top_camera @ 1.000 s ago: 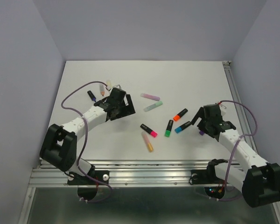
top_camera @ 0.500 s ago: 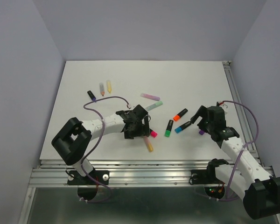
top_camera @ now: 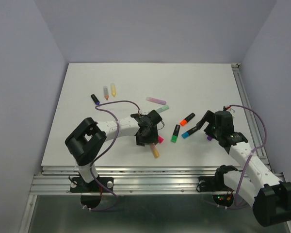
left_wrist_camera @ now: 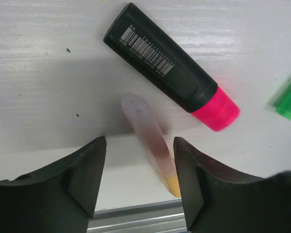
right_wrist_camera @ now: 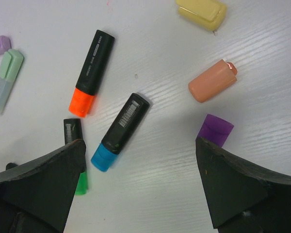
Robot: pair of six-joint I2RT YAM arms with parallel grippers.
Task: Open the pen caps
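My left gripper (top_camera: 150, 136) is low over a pastel orange pen (left_wrist_camera: 153, 141) with a clear frosted cap. The pen lies between the parted fingers (left_wrist_camera: 87, 179), close to the right one, and neither finger presses it; the gripper (left_wrist_camera: 139, 189) is open. Just beyond lies a black pen (left_wrist_camera: 160, 60) with a pink cap (left_wrist_camera: 216, 109). My right gripper (right_wrist_camera: 143, 194) hangs wide open and empty above the table. Ahead of it lie black pens capped blue (right_wrist_camera: 120, 131), orange (right_wrist_camera: 89, 73) and green (right_wrist_camera: 76, 162). Loose caps lie nearby: purple (right_wrist_camera: 215, 130), salmon (right_wrist_camera: 213, 81), yellow (right_wrist_camera: 202, 12).
Three short pens (top_camera: 105, 92) lie at the back left. A lilac pen (top_camera: 155, 100) and a mint pen (top_camera: 161, 109) lie in the middle. The metal rail (top_camera: 150, 177) runs along the near table edge, close behind the left gripper.
The left arm swung from the back left to the middle, came down over the pastel orange pen, and its jaws narrowed. The right gripper shifted slightly.
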